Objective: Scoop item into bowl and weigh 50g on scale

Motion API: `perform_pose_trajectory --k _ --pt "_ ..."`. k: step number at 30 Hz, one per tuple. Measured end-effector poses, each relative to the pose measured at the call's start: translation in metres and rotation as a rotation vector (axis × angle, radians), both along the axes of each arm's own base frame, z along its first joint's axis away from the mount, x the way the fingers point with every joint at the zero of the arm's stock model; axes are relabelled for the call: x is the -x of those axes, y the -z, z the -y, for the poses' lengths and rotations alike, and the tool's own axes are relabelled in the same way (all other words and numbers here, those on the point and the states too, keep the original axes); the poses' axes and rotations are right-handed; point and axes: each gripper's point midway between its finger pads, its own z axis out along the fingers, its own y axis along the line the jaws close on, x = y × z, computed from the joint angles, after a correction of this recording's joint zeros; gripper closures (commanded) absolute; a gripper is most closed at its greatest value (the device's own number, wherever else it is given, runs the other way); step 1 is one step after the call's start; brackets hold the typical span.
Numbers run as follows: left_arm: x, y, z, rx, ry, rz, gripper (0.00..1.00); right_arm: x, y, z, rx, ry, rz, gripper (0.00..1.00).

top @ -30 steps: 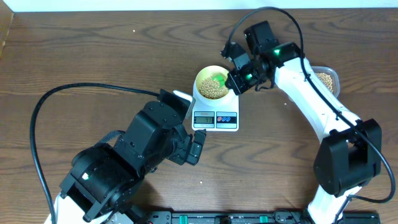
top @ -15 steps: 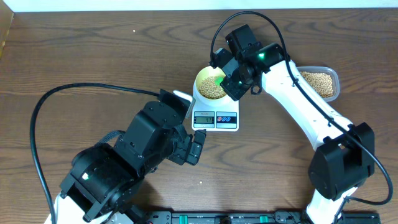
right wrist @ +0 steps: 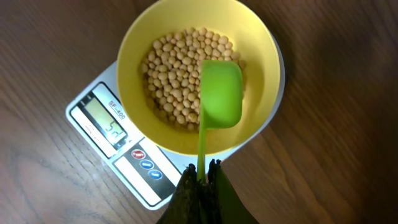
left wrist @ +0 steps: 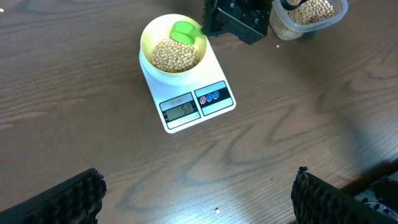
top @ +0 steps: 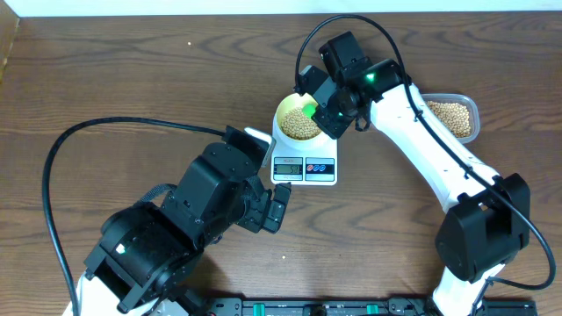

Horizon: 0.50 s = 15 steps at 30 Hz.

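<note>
Two grippers show, and they stand very differently. Your right gripper [right wrist: 202,182] is closed tight on the thin handle of a green scoop [right wrist: 221,93], and the handle runs straight out from between the fingers. The scoop's head sits inside the yellow bowl [right wrist: 256,43], just over the beans [right wrist: 174,68], on the side of the bowl nearest that arm. You cannot tell from these views whether it touches them. The beans cover the bottom of the bowl in a loose heap, well below the rim. The bowl stands on the platform of the white scale [right wrist: 134,171]. The scale lies flat on the wooden table [top: 132,79], with its display and its red and blue buttons facing your left arm. The display shows dark digits, and they give a reading in the fifties. Your left gripper [left wrist: 199,199] hangs above the table on the near side of the scale, jaws spread wide, holding nothing. Beyond the right arm, a clear plastic tub [top: 457,117] with more beans in it rests on the table, apart from the scale.
</note>
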Motion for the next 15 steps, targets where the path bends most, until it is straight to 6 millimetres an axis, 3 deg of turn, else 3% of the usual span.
perform_pose_trajectory --k 15 --pt "0.0 0.0 0.0 0.0 0.0 0.0 0.02 0.0077 -0.0069 -0.0098 -0.068 -0.031 -0.041 0.99"
